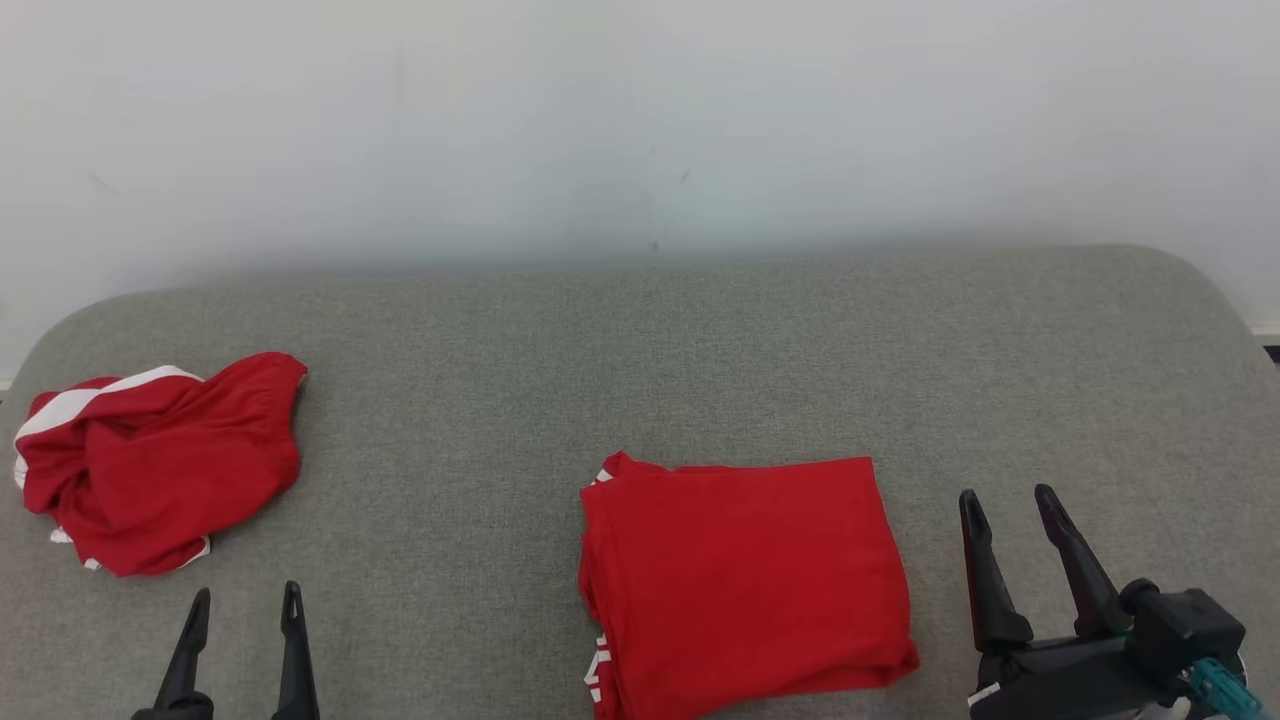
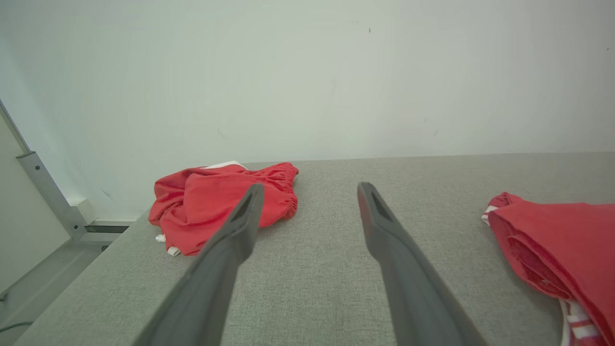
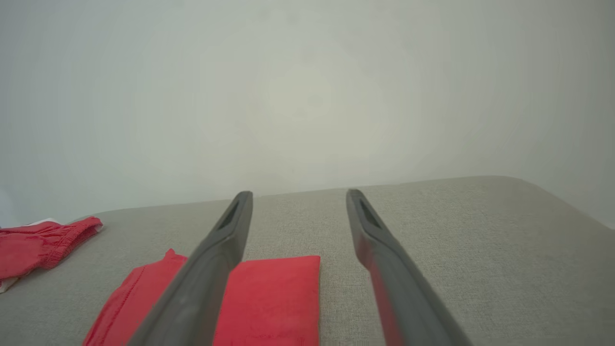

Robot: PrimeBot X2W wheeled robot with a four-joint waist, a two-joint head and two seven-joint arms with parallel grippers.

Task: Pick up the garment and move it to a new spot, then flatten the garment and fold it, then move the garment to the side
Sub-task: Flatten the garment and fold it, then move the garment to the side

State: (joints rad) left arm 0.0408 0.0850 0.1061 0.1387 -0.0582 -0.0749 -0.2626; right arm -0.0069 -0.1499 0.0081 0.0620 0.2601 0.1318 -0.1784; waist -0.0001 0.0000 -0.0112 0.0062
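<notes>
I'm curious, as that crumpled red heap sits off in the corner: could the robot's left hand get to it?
Probably yes. The left hand is open and empty, the crumpled garment lies just ahead of it, and only bare grey surface lies between them.

The folded red cloth garment (image 1: 745, 570) is soft, matt fabric, smooth on top and finely creased along its layered edge. The crumpled red cloth garment with white stripes (image 1: 155, 460) is the same matt cloth, puckered at an elastic hem. The grey counter (image 1: 640, 340) is covered in coarse woven textile, matt and slightly rough. The long fingers of the left pincer (image 1: 246, 592) and right pincer (image 1: 1006, 494) look like dark matt plastic with a faint sheen. The white wall (image 1: 640, 120) is smooth, matt and lightly scuffed
</notes>
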